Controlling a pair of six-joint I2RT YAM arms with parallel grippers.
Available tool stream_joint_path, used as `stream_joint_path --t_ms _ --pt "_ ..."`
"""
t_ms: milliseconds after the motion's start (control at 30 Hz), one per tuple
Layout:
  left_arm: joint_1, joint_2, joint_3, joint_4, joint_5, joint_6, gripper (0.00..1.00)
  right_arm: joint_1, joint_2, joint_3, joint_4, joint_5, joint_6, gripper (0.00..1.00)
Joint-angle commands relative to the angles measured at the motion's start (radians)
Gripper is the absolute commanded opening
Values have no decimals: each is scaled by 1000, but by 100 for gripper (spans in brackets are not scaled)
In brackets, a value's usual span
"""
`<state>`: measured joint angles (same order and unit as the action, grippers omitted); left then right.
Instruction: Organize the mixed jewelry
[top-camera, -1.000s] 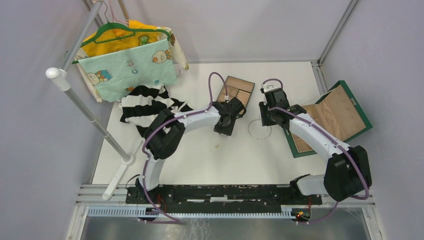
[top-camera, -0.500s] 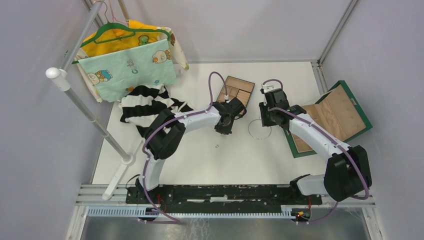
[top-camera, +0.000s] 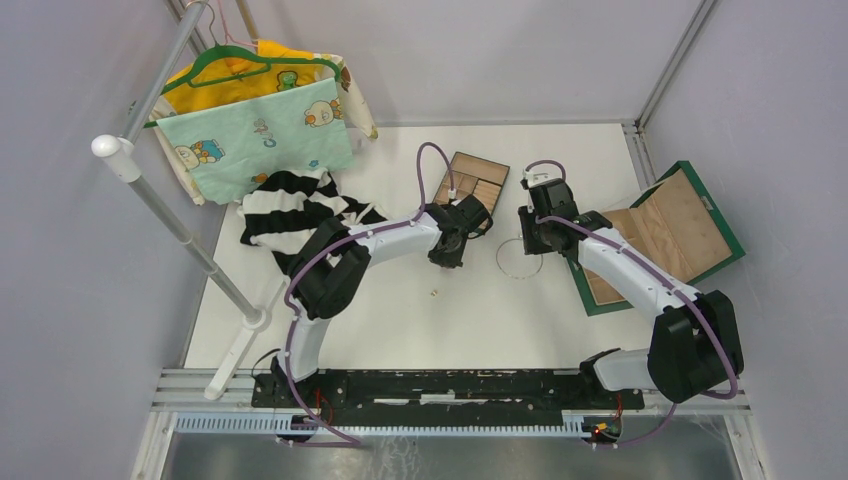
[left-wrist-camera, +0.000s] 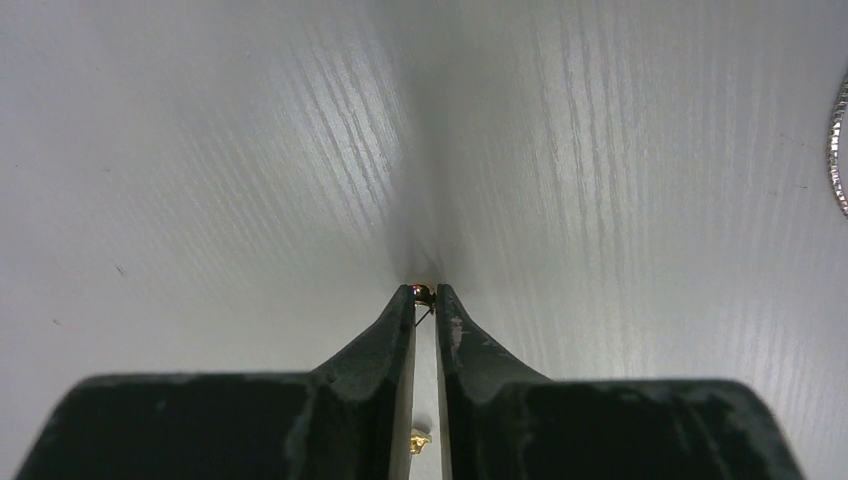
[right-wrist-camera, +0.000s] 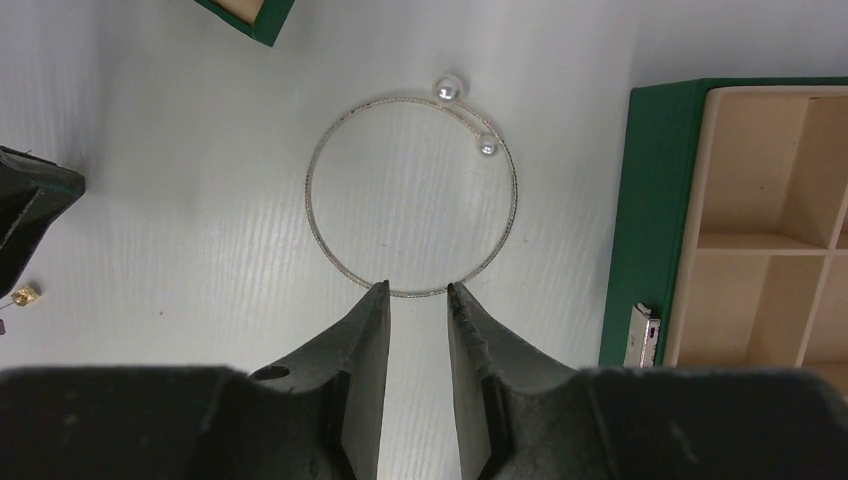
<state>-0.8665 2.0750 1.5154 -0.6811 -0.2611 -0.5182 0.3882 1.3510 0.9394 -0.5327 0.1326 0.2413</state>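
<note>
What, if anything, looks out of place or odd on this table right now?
A black-and-white striped garment lies crumpled on the white table beside the metal clothes rack, unrelated to jewelry. One tiny gold piece lies loose there by itself.

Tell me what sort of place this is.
Most likely a robot lab test cell: a white table boxed in by grey panels, left arm and right arm bolted to a rail, staged props like a clothes rack.

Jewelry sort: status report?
Left end effector shut on tiny gold piece. Right end effector open, tips over wire hoop rim. Second gold piece loose on table. Nothing blocking.
</note>
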Motion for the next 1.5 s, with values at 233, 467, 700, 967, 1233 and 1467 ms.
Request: stream_joint_path --t_ms 233,467,700,967,1233,1467 --pt "47 -103 60 -62 72 54 7 0 -38 -10 23 13 20 33" --pt "61 -118 61 -68 82 63 7 -1 -46 -27 38 3 30 33" --pt "103 -125 91 -80 198 93 8 -1 -47 -34 47 -5 35 33" --pt "185 -129 123 -142 186 139 14 0 -59 -55 59 -13 42 33" --pt "206 -229 -43 -176 131 85 26 -1 -53 -61 65 -16 39 33" --pt "203 -278 -128 -169 125 87 36 -1 4 -21 69 -47 15 33"
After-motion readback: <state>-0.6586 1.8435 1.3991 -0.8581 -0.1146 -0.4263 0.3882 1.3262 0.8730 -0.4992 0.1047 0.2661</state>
